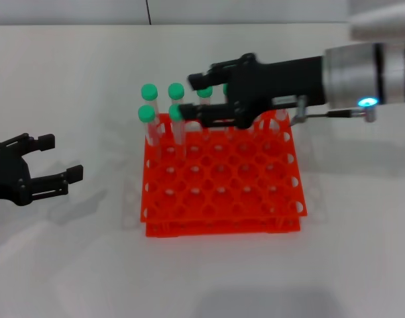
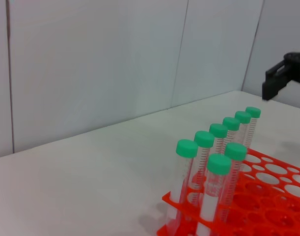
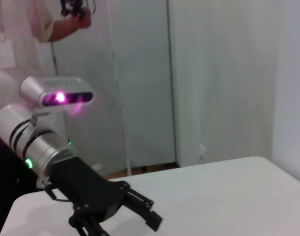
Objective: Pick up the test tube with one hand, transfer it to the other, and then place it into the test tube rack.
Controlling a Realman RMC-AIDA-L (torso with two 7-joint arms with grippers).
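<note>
White table [image 1: 69,265]: right gripper [image 1: 189,96] fingers spread, empty, over rack [image 1: 222,192] tubes [image 1: 147,114]; left gripper [image 1: 59,159] parked open.

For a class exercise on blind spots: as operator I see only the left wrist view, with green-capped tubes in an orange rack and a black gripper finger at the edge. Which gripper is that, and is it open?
Observer: It is the right gripper, over the back rows of the rack, with its fingers apart.
Operator: Does it hold a tube?
Observer: No tube is between its fingers; they are above the tubes.
Operator: And the left gripper?
Observer: The left gripper is open and empty, to the left of the rack and apart from it.
</note>
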